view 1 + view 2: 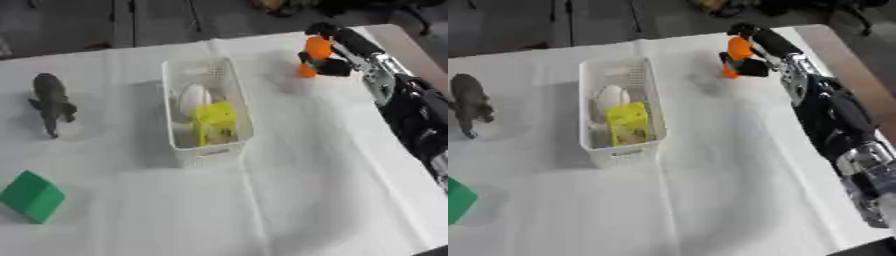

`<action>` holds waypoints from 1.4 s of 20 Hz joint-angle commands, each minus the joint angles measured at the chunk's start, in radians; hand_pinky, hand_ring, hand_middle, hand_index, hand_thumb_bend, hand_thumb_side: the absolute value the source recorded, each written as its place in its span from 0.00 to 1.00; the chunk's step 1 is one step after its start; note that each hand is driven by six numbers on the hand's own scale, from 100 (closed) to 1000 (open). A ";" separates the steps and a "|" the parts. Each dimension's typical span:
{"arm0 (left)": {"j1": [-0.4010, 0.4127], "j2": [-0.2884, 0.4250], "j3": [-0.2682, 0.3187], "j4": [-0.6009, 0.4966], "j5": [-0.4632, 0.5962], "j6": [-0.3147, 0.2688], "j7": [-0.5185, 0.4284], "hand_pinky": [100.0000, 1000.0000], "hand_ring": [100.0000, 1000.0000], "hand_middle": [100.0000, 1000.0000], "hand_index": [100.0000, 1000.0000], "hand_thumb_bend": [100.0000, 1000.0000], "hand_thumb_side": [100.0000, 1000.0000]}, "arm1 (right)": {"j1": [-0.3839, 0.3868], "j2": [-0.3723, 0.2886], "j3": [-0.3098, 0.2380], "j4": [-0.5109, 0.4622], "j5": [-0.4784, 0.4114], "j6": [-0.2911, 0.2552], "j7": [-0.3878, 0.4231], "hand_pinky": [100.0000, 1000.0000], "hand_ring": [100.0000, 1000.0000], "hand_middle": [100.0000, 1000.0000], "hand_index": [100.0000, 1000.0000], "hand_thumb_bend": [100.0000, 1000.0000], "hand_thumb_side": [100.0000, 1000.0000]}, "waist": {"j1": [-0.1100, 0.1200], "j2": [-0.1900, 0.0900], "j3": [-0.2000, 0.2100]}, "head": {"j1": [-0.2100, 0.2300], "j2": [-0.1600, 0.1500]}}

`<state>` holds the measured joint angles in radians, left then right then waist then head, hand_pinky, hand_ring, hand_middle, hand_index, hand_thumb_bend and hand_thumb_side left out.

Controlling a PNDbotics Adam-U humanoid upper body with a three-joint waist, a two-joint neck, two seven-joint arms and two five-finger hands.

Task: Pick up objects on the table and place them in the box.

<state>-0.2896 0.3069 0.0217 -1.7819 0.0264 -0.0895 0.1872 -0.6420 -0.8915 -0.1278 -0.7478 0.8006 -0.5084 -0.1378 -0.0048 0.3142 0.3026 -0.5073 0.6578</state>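
Far right, right hand [331, 55] curled round an orange object [313, 54], seemingly lifted just off the white table [306, 175]. Exact shape of the orange piece hard to make out. White slatted box [206, 109] mid-table, holding a white egg-like item [193, 97] and a yellow block [214, 122]. Well to the left, dark animal figure [51, 102]; nearer, green block [31, 196].

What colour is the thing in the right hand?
Orange object, held in the right hand; clearest in the left eye view.
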 commanded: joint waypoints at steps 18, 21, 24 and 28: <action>-0.015 0.030 0.003 -0.017 0.005 -0.001 -0.007 0.60 0.67 0.65 0.75 0.14 1.00 | 0.003 -0.090 -0.021 -0.013 -0.043 0.001 -0.019 0.97 0.96 0.92 0.93 0.24 0.77 | 0.002 -0.015 0.001 | -0.006 -0.018; -0.013 0.032 0.003 -0.017 0.004 -0.001 -0.007 0.60 0.67 0.65 0.75 0.14 1.00 | 0.006 -0.113 -0.029 -0.041 -0.052 0.003 -0.026 0.97 0.95 0.92 0.93 0.26 0.73 | -0.001 -0.020 -0.003 | -0.003 -0.014; -0.009 0.036 0.003 -0.015 0.003 -0.001 -0.007 0.60 0.67 0.65 0.75 0.14 1.00 | 0.014 -0.143 -0.024 -0.068 -0.045 0.005 -0.043 0.98 0.96 0.93 0.94 0.27 0.71 | -0.007 -0.026 -0.007 | 0.001 -0.010; -0.006 0.043 0.001 -0.013 0.000 -0.002 -0.010 0.60 0.67 0.65 0.75 0.14 1.00 | 0.028 -0.192 -0.011 -0.091 0.015 0.024 -0.076 1.00 0.97 0.95 0.96 0.28 0.66 | -0.016 -0.037 -0.012 | 0.005 -0.007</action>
<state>-0.2900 0.3181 0.0212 -1.7820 0.0292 -0.0910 0.1806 -0.6066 -1.0088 -0.1347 -0.8137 0.7955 -0.4899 -0.1997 -0.0210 0.2995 0.2918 -0.5049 0.6499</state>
